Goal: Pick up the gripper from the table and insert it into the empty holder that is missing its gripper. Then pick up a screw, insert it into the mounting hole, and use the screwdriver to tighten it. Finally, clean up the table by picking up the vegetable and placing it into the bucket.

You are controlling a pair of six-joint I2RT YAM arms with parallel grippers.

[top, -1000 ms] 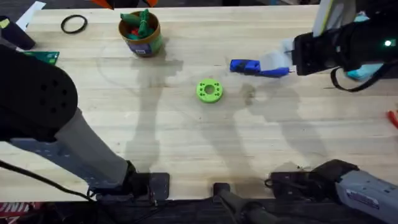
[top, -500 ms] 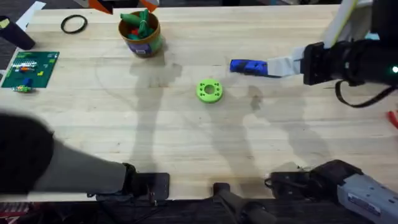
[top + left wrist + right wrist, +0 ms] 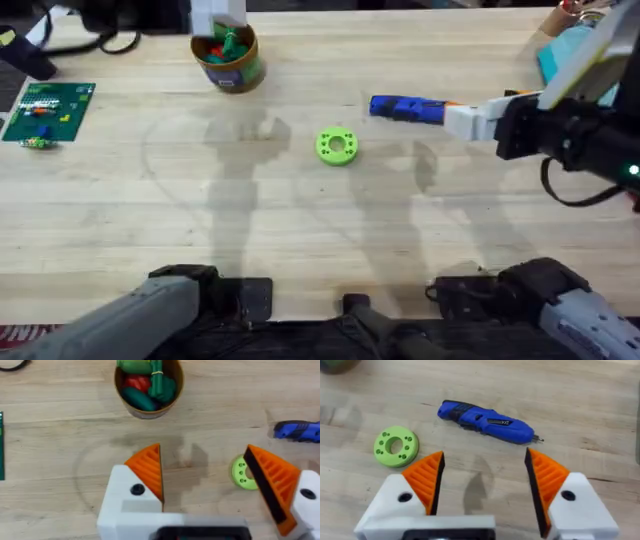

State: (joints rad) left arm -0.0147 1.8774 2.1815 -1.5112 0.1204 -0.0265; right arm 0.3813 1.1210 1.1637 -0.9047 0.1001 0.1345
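Screwdriver (image 3: 487, 422) lying just beyond open right tool (image 3: 484, 480), untouched

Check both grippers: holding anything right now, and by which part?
Nothing held. Left gripper is open above the bare table, near the bucket. Right gripper is open, with the screwdriver lying free beyond its fingertips.

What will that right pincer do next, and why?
Probably back away and rest. The right pincer is open and empty, the screwdriver lies free on the table, and the vegetable already sits in the bucket.
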